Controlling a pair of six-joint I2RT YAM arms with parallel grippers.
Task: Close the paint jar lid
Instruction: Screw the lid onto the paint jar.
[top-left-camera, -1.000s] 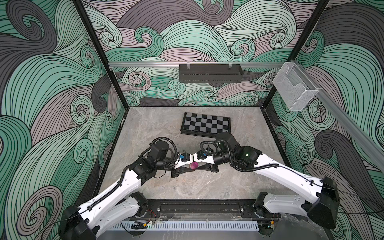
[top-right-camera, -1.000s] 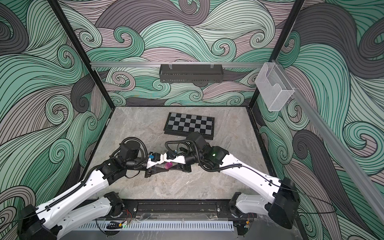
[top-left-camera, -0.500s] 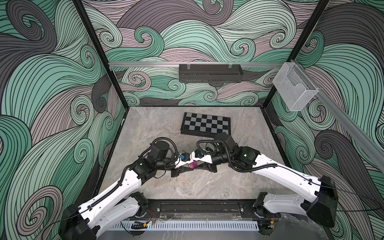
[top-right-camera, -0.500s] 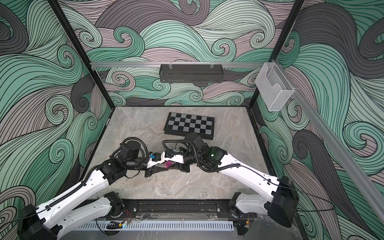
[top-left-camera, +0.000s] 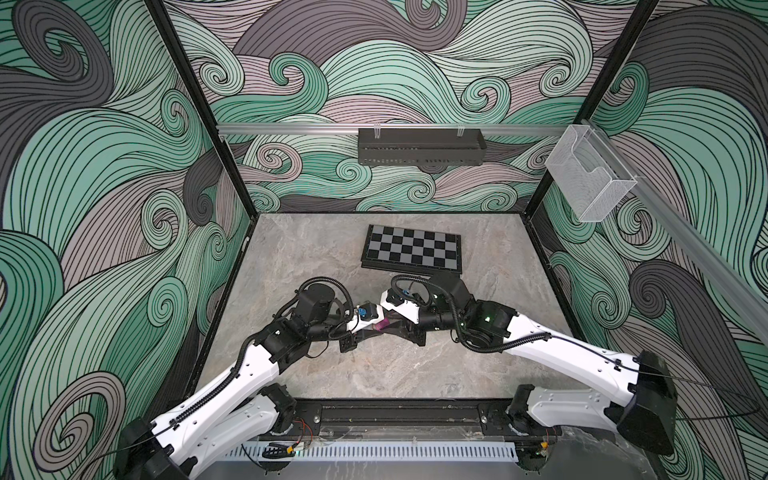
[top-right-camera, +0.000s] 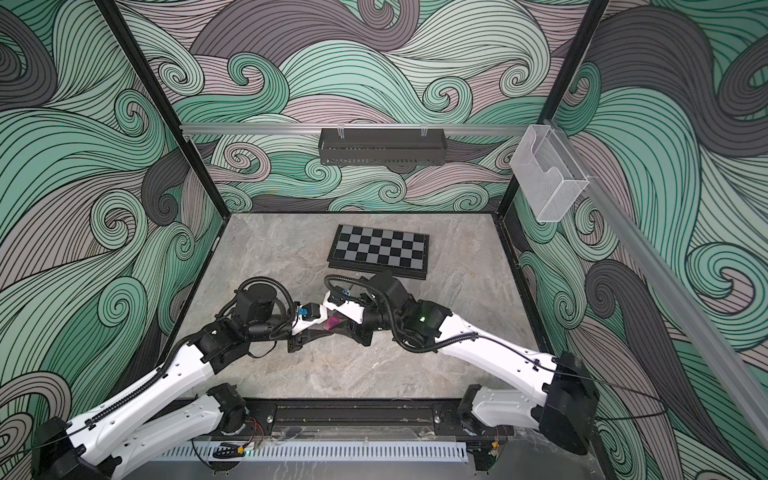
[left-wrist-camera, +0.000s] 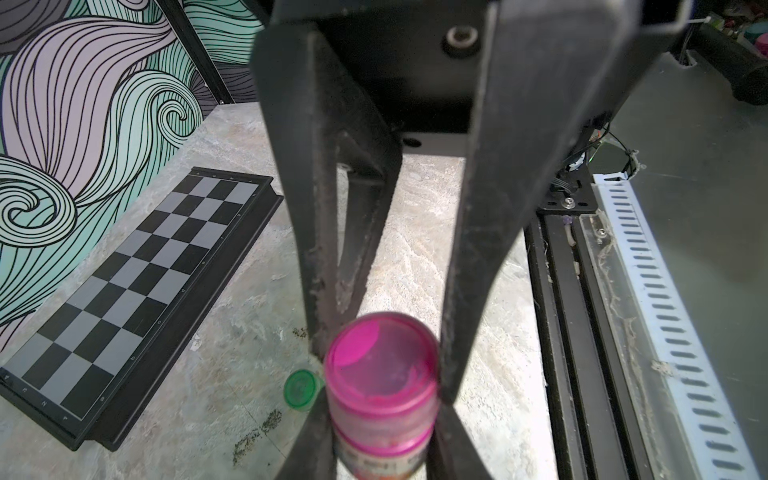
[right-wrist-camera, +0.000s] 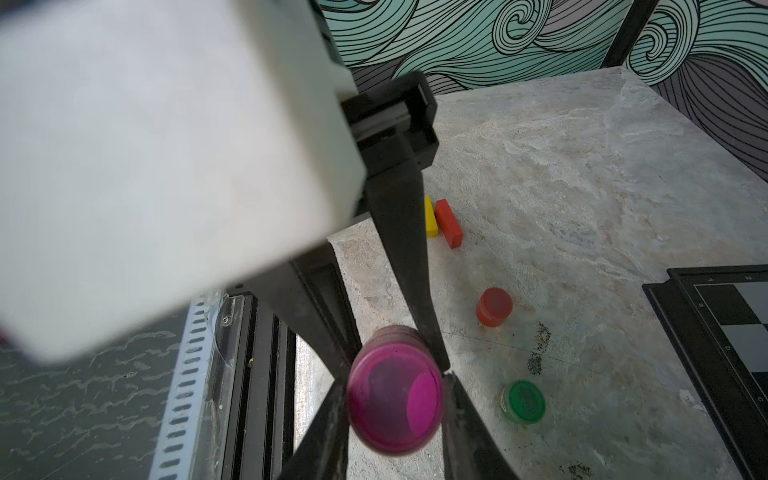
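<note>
Clamped shut with the left claw (left-wrist-camera: 383, 419) on the labelled body and the right claw (right-wrist-camera: 397, 388) on the round translucent magenta lid (right-wrist-camera: 395, 409) of a small magenta plastic paint jar (left-wrist-camera: 380, 453), mid-table, held above the grey marbled tabletop (top-left-camera: 395, 374) inside green-and-mauve swirl-patterned walls (top-left-camera: 395, 83). Looks capped, paint smeared under the top. Near by on the table: small green-lidded pot (right-wrist-camera: 523, 401), squat red pot (right-wrist-camera: 493, 306), yellow wedge block (right-wrist-camera: 430, 220), red oblong block (right-wrist-camera: 449, 224); folded black-and-grey chessboard (top-left-camera: 411, 252) farther back.

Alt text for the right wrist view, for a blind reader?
A small magenta paint jar, seen end-on, is gripped by both the left tool and the right tool. Beyond it on the grey marbled tabletop sit a green-lidded jar, a red cylindrical jar, a red block and a yellow block.
</note>
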